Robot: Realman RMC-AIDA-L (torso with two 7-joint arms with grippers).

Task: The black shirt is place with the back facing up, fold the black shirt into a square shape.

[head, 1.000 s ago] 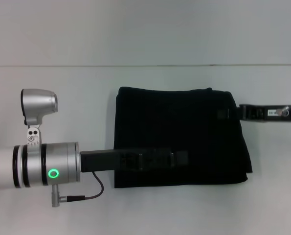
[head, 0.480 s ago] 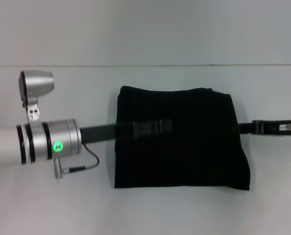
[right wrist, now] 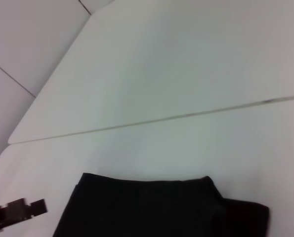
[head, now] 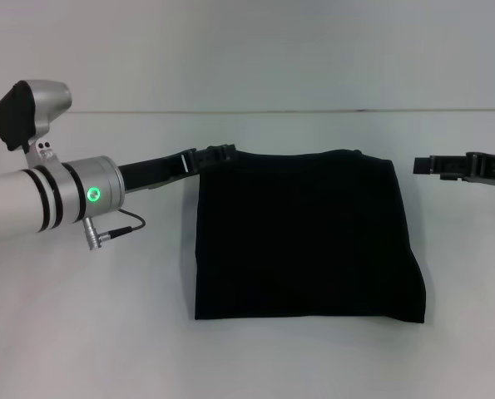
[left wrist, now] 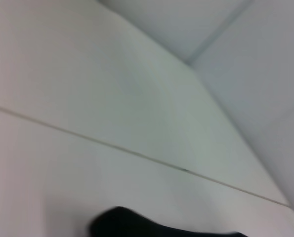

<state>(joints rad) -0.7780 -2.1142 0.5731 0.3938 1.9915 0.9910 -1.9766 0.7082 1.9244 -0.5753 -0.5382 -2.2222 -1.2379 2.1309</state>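
Left of frame in the head view: the silver-cuffed left arm comes in from the left edge, and its black left gripper [head: 216, 152] sits just at the upper-left corner of the cloth; whether its fingers are spread or closed I cannot tell, and whether it touches the fabric I cannot tell either. Centre of frame: the large plain black soft-fabric shirt [head: 305, 237] lies flat as a compact, nearly square block, top and left edges straight, right edge bulging a little toward the lower right corner; no lettering shows. The right wrist view shows the same cloth [right wrist: 156, 207] low in frame with one thicker, doubled corner. Right of frame: the black right gripper [head: 426, 166] reaches in from the right edge, apart from the shirt's upper-right corner with bare surface between; its fingers read as a thin dark bar and I cannot tell their spread. Judgement: the folding looks essentially done, neither tool appears to be carrying cloth, and the step in hand is the reach for the cloth's upper corners. The next move likely calls for both arms to close in on the cloth's upper corners, perhaps a light tidy of the bulging right edge. Surface: a smooth white tabletop [head: 89, 332], with a thin seam line running across the upper part of frame; beyond it, plain pale wall panels
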